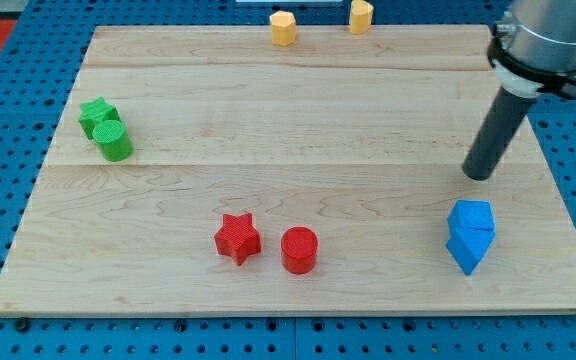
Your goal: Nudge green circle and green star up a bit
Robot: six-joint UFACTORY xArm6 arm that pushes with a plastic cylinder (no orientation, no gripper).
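Wooden board [298,90] on a blue pegboard base [8,60], seen from the near edge.

Rod ending in my tip [478,177], no jaws to open or close, nothing carried; moving at board level at the right, just beyond the far side of the blue pair and apart from every block. Well apart from the task's blocks, with the whole width of the board between.

Green star [96,113] and green circle [114,142] at the far-left edge of the board, touching, the star on the far side of the circle. Judged convenient for the task: a single push from the near side of the circle, directed away toward the far edge, likely to carry both together, since the circle bears against the star. Approach from the near-left judged necessary, hence a long crossing not yet begun.

Count by colour:
- green, two: one star, one circle;
- red, two: red star [237,238] and red circle [299,250], side by side near the near edge, not quite touching;
- blue, two: blue blocks [469,235] pressed together at the near right, shapes hard to separate;
- yellow, two: yellow blocks [283,27] and [361,15] at the far edge, apart from each other, shapes unclear.

Eight blocks in all.
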